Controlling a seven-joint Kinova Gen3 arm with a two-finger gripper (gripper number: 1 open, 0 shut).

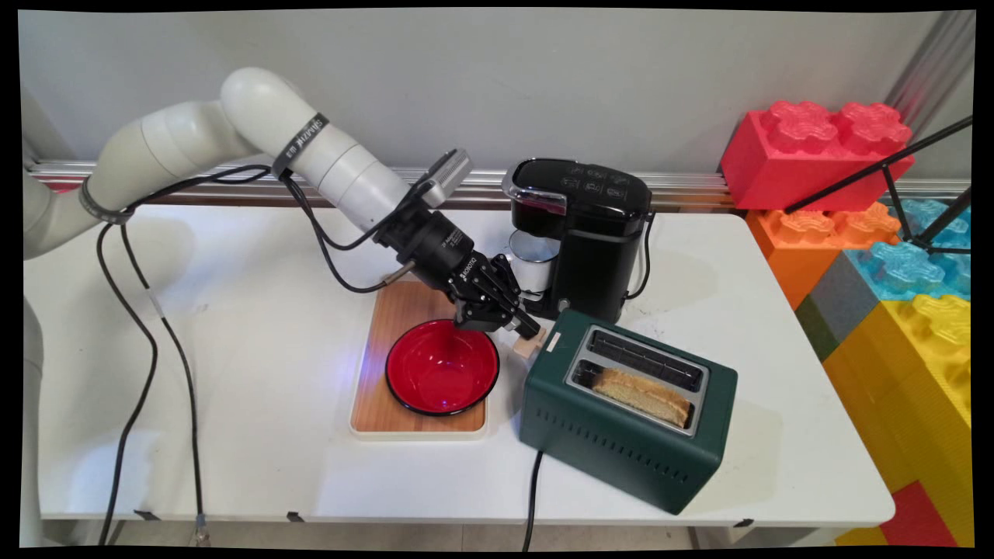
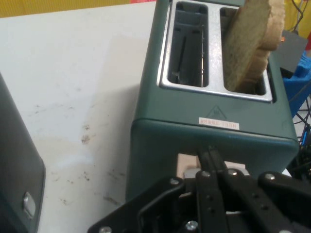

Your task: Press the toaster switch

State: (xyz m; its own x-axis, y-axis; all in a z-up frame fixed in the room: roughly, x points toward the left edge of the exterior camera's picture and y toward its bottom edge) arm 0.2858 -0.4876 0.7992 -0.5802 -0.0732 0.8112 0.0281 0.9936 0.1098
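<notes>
with fingers pressed together, the gripper (image 1: 528,327) rests on the toaster (image 1: 629,407) lever (image 2: 190,166).
bread (image 1: 643,394) sits raised in one slot; lever at toaster's 10 o'clock end. red bowl (image 1: 442,366) on wooden board (image 1: 404,310); coffee maker (image 1: 582,233) at 12.

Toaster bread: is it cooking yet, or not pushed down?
Done: one bread slice sits in a slot of the green toaster. In hand: the gripper, fingers shut, rests its tips on the tan lever. Left: the slice stands high, so the lever probably isn't pressed down yet.
</notes>
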